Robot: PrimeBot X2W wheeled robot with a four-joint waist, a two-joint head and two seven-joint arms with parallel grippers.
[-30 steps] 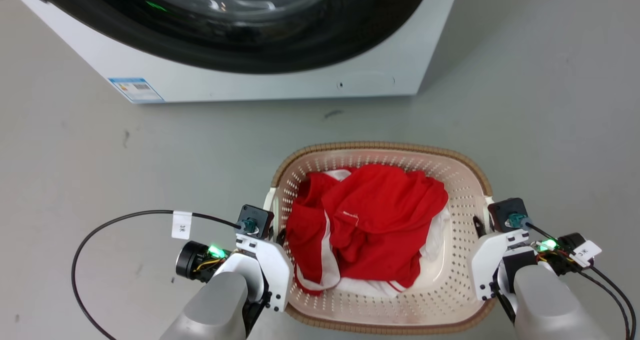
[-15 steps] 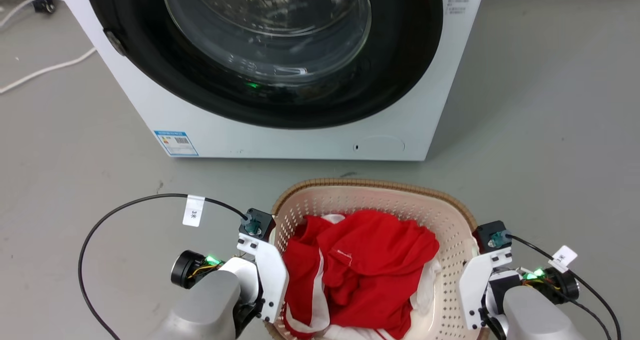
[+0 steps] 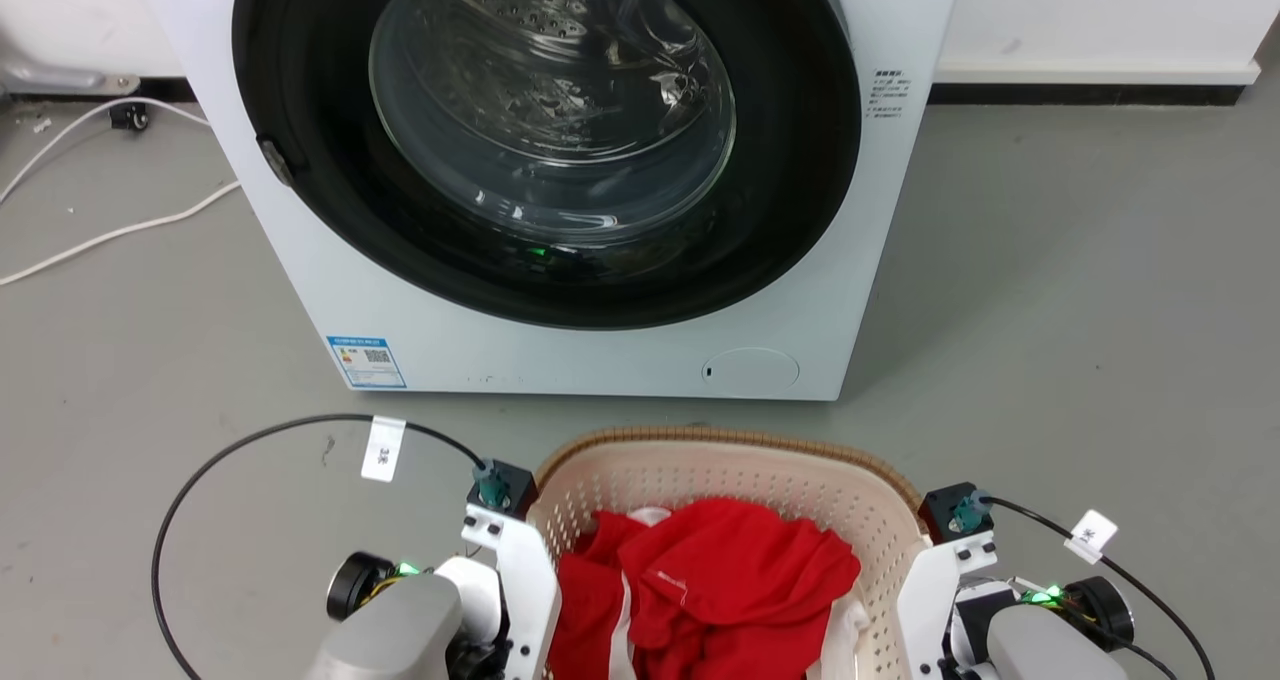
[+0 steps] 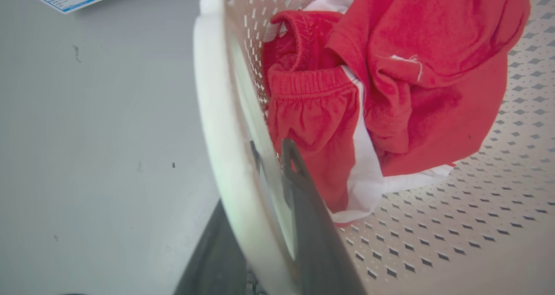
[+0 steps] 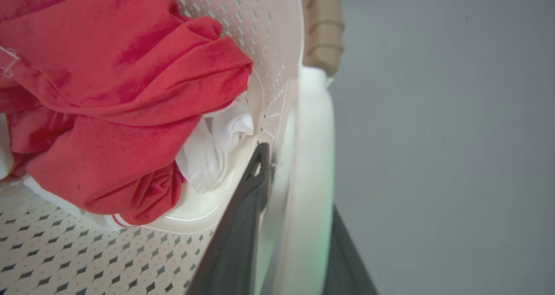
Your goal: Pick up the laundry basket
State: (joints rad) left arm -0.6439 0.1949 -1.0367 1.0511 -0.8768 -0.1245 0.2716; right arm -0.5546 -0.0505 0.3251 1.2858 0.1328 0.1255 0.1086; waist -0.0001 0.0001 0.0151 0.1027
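Floor: grey floor (image 3: 1050, 310); white front-loading washing machine (image 3: 600, 360) ahead of both grippers.
Basket: cream-white perforated plastic laundry basket (image 3: 720, 440), brown woven-look rim, between the grippers; red-and-white garments (image 3: 720, 590) inside.
Left gripper (image 4: 271, 149): clamped on white loop handle (image 4: 217, 113), basket inboard.
Right gripper (image 5: 299, 178): clamped on opposite handle (image 5: 314, 126).
Long axis: gripper to gripper; opening upward; both arms equally near.

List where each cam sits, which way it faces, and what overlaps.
Head view: on the head, facing forward and down at the washing machine and laundry basket; pale forearms at the bottom.
Left wrist view: on the left wrist, along the left claw clamping the basket's white handle.
Right wrist view: right wrist, along the right claw, likewise clamping.
Shared: all three see the red clothes.
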